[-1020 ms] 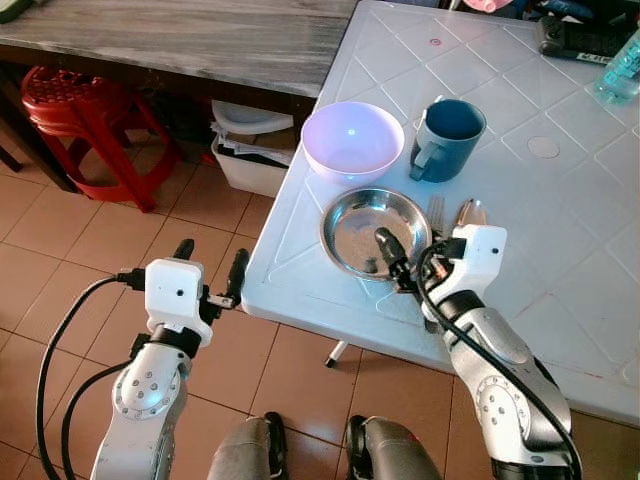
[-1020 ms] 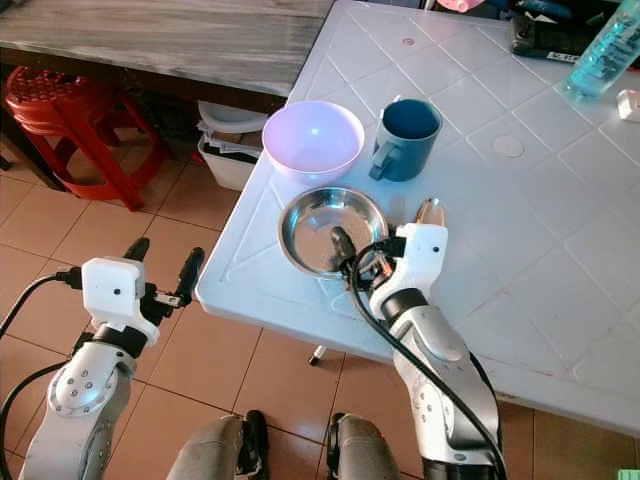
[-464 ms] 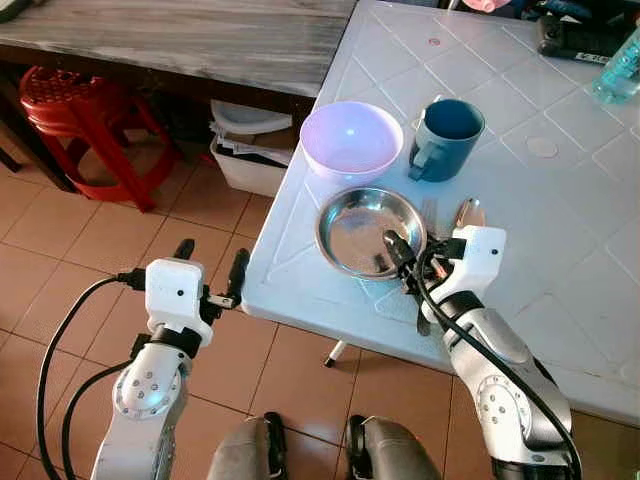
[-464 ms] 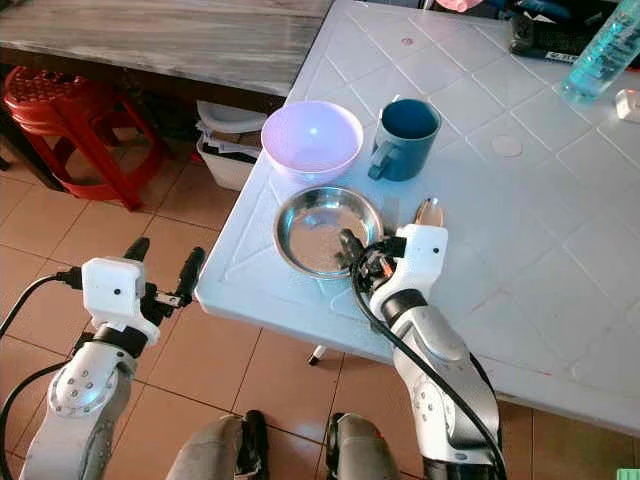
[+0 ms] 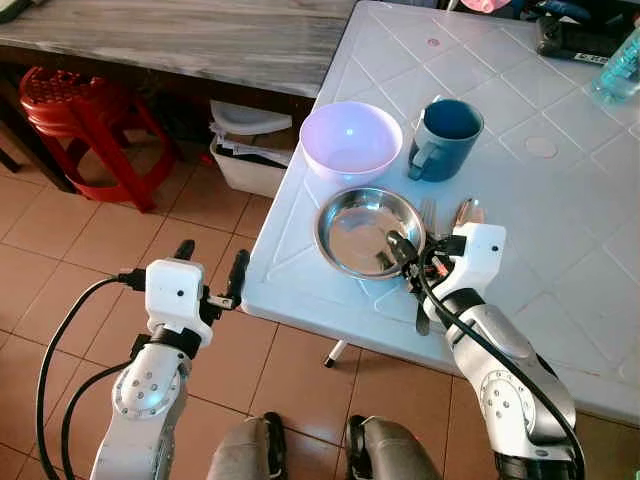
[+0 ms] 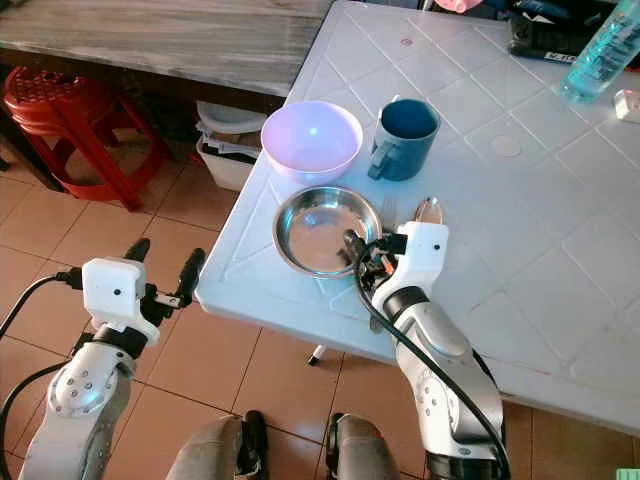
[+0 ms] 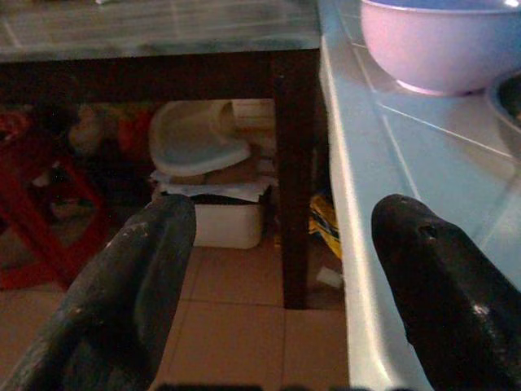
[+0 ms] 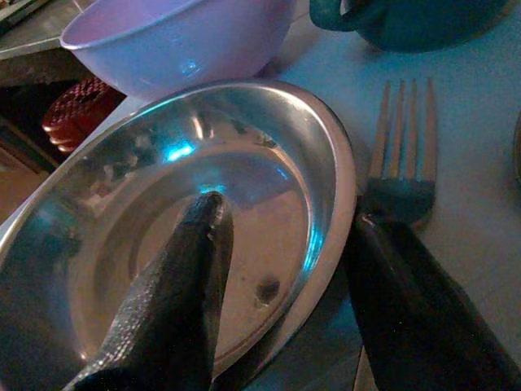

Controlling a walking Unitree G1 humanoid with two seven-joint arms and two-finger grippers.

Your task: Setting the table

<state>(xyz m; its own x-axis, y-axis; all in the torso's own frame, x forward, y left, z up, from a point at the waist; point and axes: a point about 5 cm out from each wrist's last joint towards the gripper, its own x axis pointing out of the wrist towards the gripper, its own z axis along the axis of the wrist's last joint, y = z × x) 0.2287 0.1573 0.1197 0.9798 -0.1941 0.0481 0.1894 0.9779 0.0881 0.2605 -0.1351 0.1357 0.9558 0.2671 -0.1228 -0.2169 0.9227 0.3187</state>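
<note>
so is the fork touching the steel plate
Cannot tell. In the right wrist view the fork lies close beside the steel plate rim, but the right pincer finger hides part of it.

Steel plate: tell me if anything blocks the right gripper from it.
Nothing does. The right gripper already straddles the steel plate's near rim on the white table, one finger inside the dish, the other outside on the fork beside it. The fingers are apart.
</note>
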